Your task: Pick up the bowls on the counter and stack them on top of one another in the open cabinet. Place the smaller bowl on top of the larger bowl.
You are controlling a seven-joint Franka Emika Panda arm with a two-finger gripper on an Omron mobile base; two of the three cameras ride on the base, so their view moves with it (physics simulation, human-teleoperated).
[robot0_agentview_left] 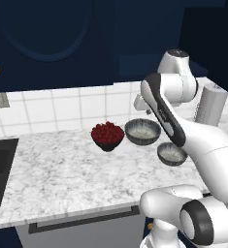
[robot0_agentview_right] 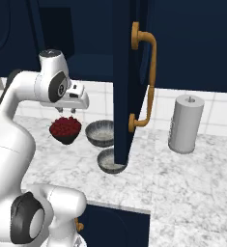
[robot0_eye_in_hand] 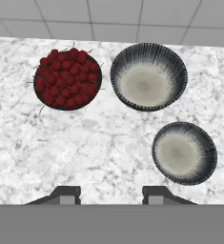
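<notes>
Hovering above the marble tabletop (robot0_eye_in_hand: 85, 152), the gripper (robot0_eye_in_hand: 111, 193) hangs with its two dark jaws parted and nothing between them. Below them, the veined white-and-grey stone carries three round bowls, none touching. The larger bowl (robot0_eye_in_hand: 148, 76) sits nearest the tiled wall (robot0_agentview_left: 62, 109), its outside dark and finely ribbed, its inside pale and speckled. The smaller bowl (robot0_eye_in_hand: 184, 152), of the same glaze, rests nearer the front edge, just beside it. A dark bowl of glossy red berries (robot0_eye_in_hand: 67, 78) stands next to the larger one. A navy cabinet door (robot0_agentview_right: 127, 82) with a curved brass handle (robot0_agentview_right: 146, 77) swings out over the smaller bowl. A smooth grey cylinder (robot0_agentview_right: 186, 124) stands well apart.
</notes>
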